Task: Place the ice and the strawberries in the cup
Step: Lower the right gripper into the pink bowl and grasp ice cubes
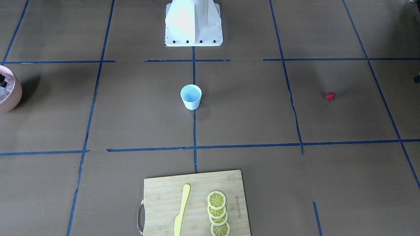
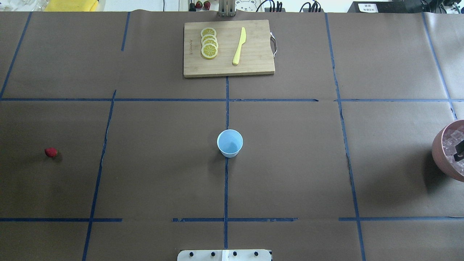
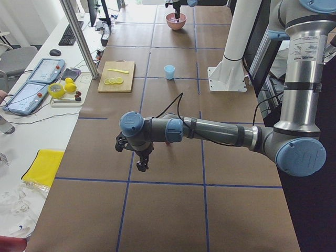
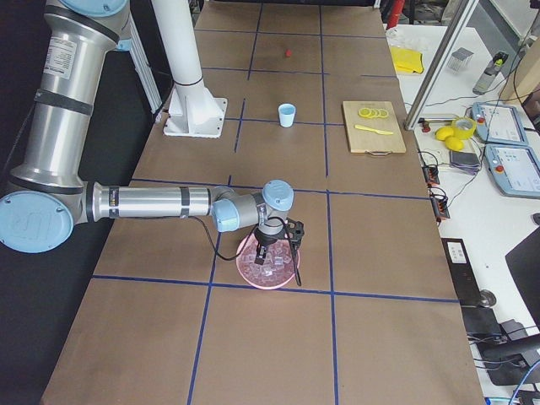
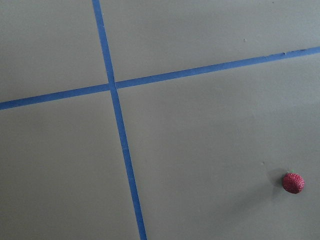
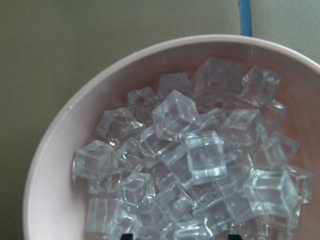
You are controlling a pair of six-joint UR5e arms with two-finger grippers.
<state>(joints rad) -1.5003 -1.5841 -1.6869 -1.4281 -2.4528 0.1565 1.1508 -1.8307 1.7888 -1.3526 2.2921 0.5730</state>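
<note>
The right jaws hang low over the pink bowl (image 6: 52, 165). In the right wrist view only two dark fingertips (image 6: 126, 237) peek in at the bottom edge, well apart, with cubes between them, so the jaws stand apart and hold nothing. The bowl is heaped with the ice (image 6: 205, 157), clear whitish cubes piled against its inner wall. It sits far out on the robot's right side of the tabletop (image 2: 290, 163), and the right arm (image 4: 152, 202) stretches flat out to it.

The left jaws point down above the tabletop at the end of the left arm (image 3: 210, 131). They show only in the side view, so I cannot tell whether they are apart or together. The left wrist view looks down on crossed blue tape lines, with the strawberry (image 5: 293, 183) near its lower right corner, lying alone on bare paper far out on the robot's left.

The cup (image 2: 230, 143) stands upright at the middle, on a tape line, well apart from both bowl and berry; its inside shows pale blue down to the bottom.

Beyond it, a cutting board (image 2: 224, 69) carries four overlapping lemon slices (image 2: 209, 43) and a yellow knife (image 2: 239, 46) beside them.
</note>
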